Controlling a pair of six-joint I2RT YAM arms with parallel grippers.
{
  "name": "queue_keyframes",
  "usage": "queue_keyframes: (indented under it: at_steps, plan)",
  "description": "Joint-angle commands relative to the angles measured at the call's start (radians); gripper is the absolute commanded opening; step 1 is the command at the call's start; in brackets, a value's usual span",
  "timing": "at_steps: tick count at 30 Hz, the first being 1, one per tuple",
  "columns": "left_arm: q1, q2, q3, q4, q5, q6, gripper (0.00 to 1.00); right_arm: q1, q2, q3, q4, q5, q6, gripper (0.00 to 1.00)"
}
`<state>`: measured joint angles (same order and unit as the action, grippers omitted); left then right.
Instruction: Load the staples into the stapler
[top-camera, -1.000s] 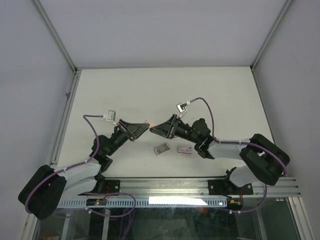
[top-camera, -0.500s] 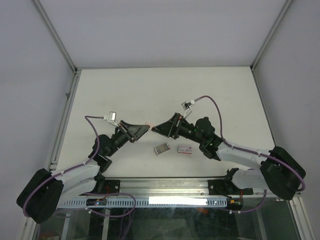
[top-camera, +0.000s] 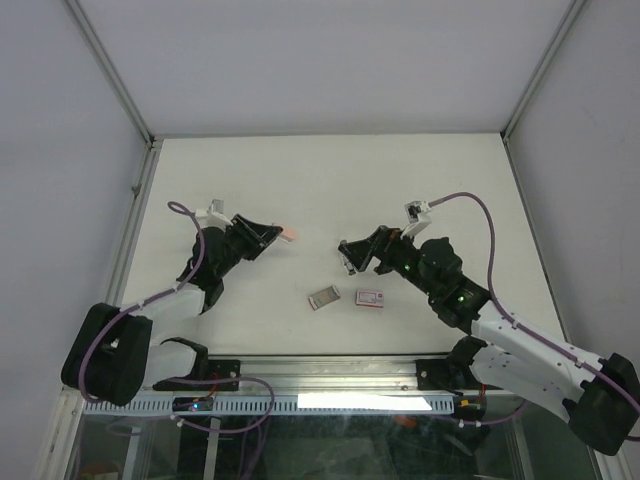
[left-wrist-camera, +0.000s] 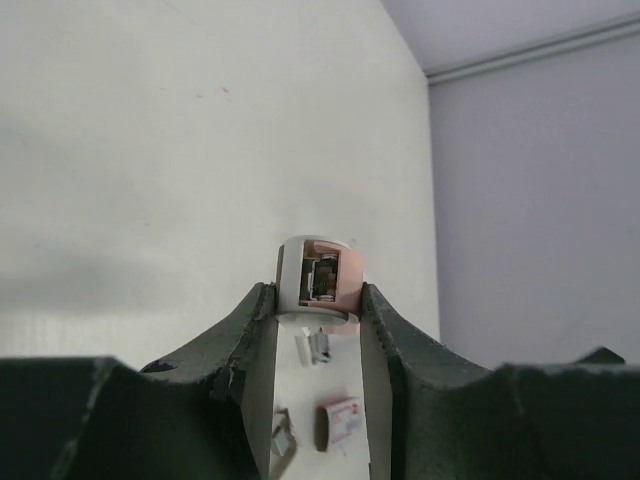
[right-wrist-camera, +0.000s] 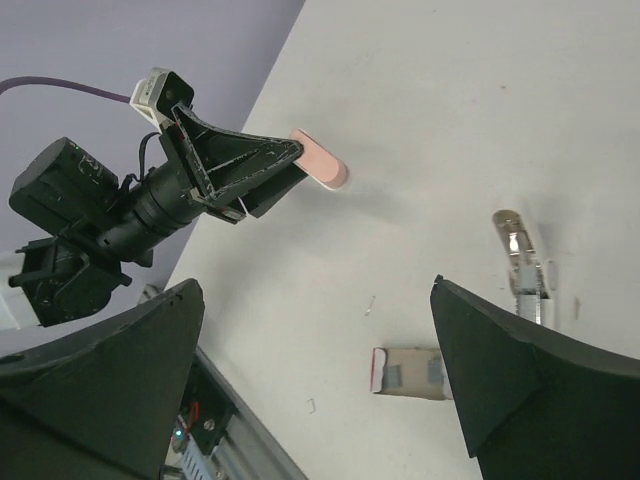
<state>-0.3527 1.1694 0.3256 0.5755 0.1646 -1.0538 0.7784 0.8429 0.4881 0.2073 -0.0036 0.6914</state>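
One pink-white mini stapler (left-wrist-camera: 318, 281) clamped in left hand (left-wrist-camera: 318, 303), right hand (right-wrist-camera: 318, 290) spread wide and apart from it, red-labelled staple box (top-camera: 371, 297) and grey staple tray (top-camera: 322, 297) laid side by side on bench (top-camera: 300, 170) near front edge

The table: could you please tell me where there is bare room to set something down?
Bare: the far half of the table, beyond the left hand and right hand. Crowded: the near middle, around the staple box and grey tray.

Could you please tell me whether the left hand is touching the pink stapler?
Touching. The left wrist view shows the left hand with its fingers pressed against both sides of the stapler, with no gap.
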Motion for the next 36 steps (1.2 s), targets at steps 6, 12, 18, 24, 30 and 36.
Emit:
queue_keyframes:
  at_steps: [6,12,18,24,30,36]
  plan:
    - [0.138,0.324,0.197,0.056,0.138,0.213,0.00,-0.069,-0.079,-0.027,-0.064,0.033,-0.112,1.00]
    - [0.199,0.498,0.279,0.035,0.211,0.257,0.04,-0.091,-0.074,-0.029,-0.077,0.031,-0.139,1.00]
    - [0.208,0.501,0.287,-0.018,0.176,0.306,0.70,-0.105,-0.086,-0.023,-0.115,0.052,-0.171,0.99]
    - [0.219,0.387,0.237,-0.083,0.062,0.344,0.96,-0.107,-0.098,-0.015,-0.167,0.071,-0.207,0.99]
    - [0.219,0.199,0.146,-0.098,0.005,0.351,0.98,-0.101,-0.013,0.019,-0.230,0.074,-0.262,0.94]
    - [0.206,0.032,0.069,-0.141,0.039,0.345,0.97,-0.032,0.190,0.087,-0.235,0.150,-0.308,0.88]
